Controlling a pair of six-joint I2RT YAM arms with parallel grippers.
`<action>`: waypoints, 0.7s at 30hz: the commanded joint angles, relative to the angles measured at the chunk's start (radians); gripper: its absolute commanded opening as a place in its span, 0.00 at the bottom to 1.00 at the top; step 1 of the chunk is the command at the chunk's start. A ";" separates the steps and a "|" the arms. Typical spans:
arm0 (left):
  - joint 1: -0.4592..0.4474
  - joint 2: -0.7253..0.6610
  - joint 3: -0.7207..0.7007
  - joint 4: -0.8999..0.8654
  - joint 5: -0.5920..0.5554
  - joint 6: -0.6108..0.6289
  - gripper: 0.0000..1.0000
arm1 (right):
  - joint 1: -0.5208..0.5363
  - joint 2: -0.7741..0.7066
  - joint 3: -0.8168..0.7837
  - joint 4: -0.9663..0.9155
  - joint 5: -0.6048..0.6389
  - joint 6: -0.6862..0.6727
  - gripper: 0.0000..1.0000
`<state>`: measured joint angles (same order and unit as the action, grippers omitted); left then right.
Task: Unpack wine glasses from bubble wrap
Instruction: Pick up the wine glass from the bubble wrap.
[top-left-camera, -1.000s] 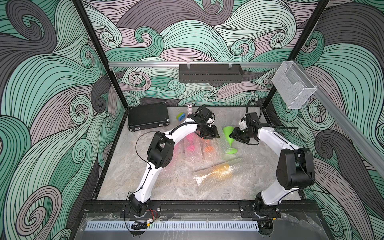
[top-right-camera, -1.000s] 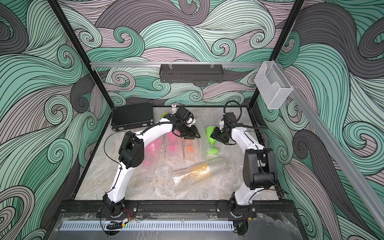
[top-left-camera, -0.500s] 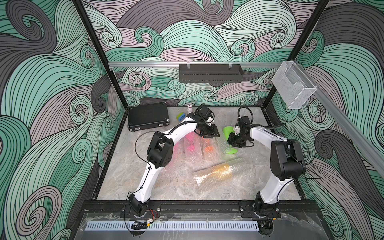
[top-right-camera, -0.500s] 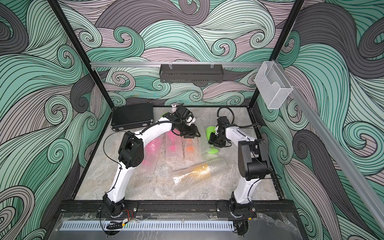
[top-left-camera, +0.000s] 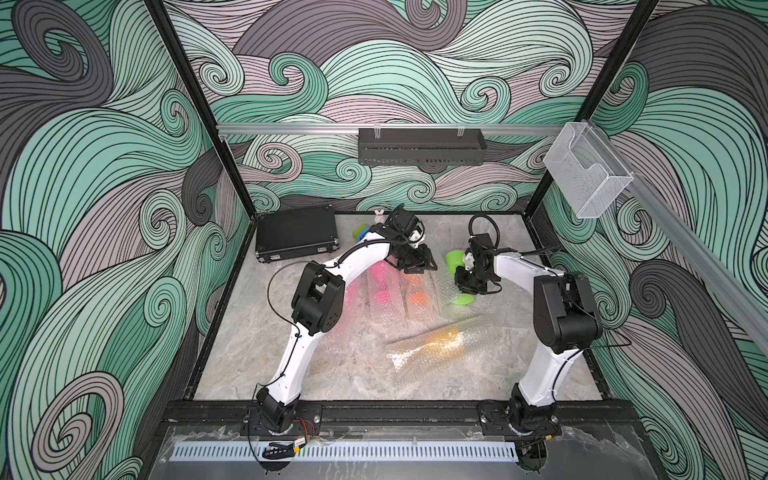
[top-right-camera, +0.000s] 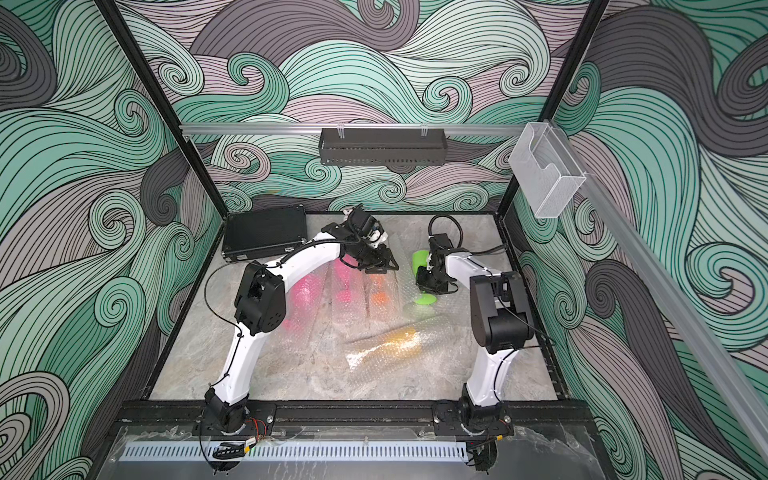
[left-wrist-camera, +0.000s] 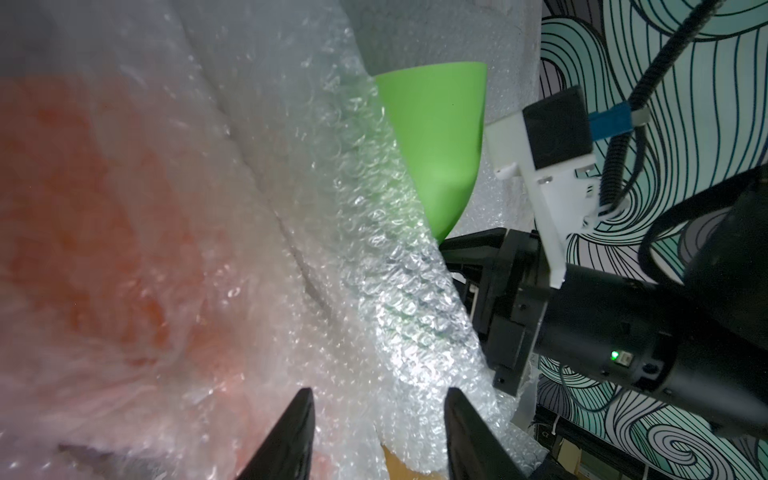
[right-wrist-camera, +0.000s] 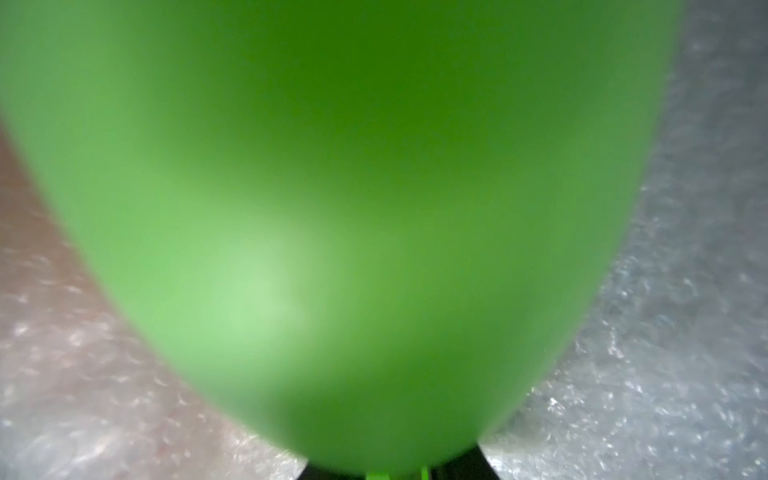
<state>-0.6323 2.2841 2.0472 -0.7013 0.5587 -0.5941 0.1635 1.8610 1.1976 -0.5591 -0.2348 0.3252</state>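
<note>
**Operator:** Where is the unwrapped glass, and why do we take it there?

**Technician:** We find the lime-green plastic stemmed goblet (top-left-camera: 454, 259) at two o'clock on the grey marbled table (top-left-camera: 321, 366). Its bowl is bare and faces the back. We place the right pincer (top-left-camera: 463, 284) at the stem, because we judge that the narrowest part to grip. The bowl hides the jaws, so we cannot tell whether they pinch it.

**Operator:** And the left pincer (left-wrist-camera: 379, 395)?

**Technician:** It stands at nine o'clock of the goblet. Its jaws are apart with a fold of clear dimpled bubble wrap (left-wrist-camera: 374, 249) between them, and we cannot tell whether they press it. We judge that it anchors the sheet. A yellow goblet in a rolled wrap (top-left-camera: 440, 336) lies at five o'clock.
</note>
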 joint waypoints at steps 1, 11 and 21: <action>0.012 -0.053 0.032 0.013 0.024 -0.012 0.50 | 0.003 -0.021 -0.016 0.020 0.019 -0.006 0.22; 0.042 -0.089 0.028 0.012 0.047 -0.021 0.50 | 0.003 -0.099 -0.046 0.059 0.026 -0.009 0.18; 0.090 -0.139 0.012 0.017 0.071 -0.036 0.50 | 0.002 -0.234 -0.114 0.220 0.010 -0.065 0.17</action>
<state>-0.5583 2.1979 2.0468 -0.6937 0.6006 -0.6174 0.1635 1.6714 1.0981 -0.4332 -0.2169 0.3031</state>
